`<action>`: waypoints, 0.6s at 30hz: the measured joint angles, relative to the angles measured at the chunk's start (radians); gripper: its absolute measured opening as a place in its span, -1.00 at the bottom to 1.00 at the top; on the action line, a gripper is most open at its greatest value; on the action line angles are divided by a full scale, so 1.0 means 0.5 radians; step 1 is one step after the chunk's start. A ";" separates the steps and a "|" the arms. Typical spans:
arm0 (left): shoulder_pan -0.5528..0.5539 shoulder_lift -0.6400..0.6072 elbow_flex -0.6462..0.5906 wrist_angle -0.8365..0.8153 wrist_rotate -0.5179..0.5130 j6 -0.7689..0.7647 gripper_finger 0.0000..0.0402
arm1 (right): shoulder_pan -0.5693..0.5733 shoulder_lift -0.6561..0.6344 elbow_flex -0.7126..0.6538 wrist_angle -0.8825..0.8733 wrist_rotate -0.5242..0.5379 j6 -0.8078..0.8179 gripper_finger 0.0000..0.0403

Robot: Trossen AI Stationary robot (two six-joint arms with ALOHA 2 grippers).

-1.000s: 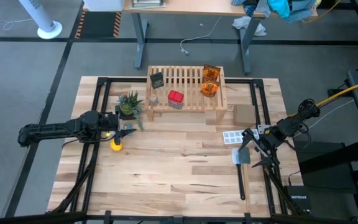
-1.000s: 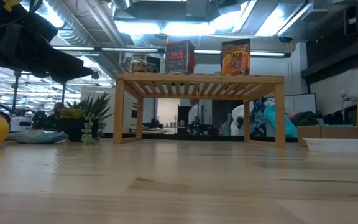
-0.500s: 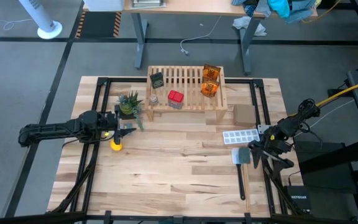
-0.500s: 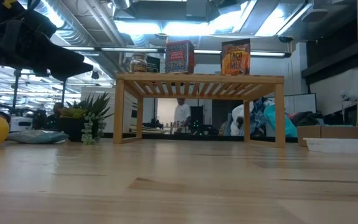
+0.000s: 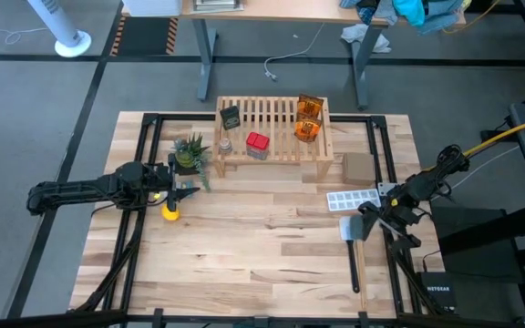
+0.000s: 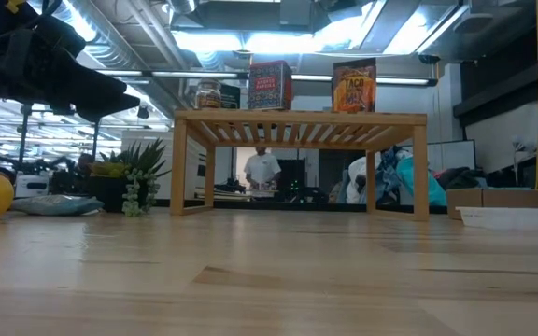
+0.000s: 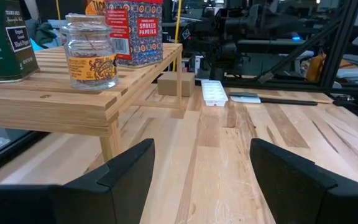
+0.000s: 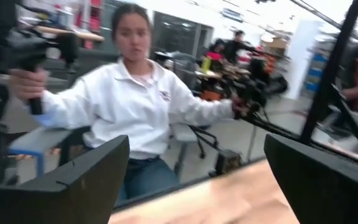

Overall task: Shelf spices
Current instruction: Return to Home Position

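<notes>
Right arm sits at the near right edge of the light-wood surface. Its jaws are spread wide and hold nothing.

Left arm waits at mid left, jaws also spread and empty, beside the yellow round toy.

The low light-wood slatted shelf is at far centre, and all five spices stand on it:
- The tiny clear glass jar is at the near left corner.
- The red paprika tin is just right of the jar.
- The dark grey box is at far left.
- The two orange packets are on the right.

Shelving looks done.

Handling guesses:
- The jar is likely light, slick and breakable. Pinch it across the body, below the lid.
- The tin and box are probably stiff. Take them across the flat sides.
- The packets are probably soft. Grip them at mid-height, gently.
</notes>
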 joint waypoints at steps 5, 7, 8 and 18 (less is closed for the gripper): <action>0.000 0.000 0.000 0.000 0.000 0.000 0.29 | 0.000 0.000 -0.086 0.048 0.065 0.002 0.89; 0.000 0.000 0.000 0.000 0.000 0.000 0.29 | 0.000 0.000 -0.119 0.113 0.065 0.004 0.89; 0.000 0.000 0.000 0.000 0.000 0.000 0.29 | 0.000 0.000 -0.132 0.140 0.064 0.004 0.89; 0.000 0.000 0.000 -0.016 -0.001 -0.001 0.29 | 0.000 0.000 -0.184 0.156 0.049 0.006 0.89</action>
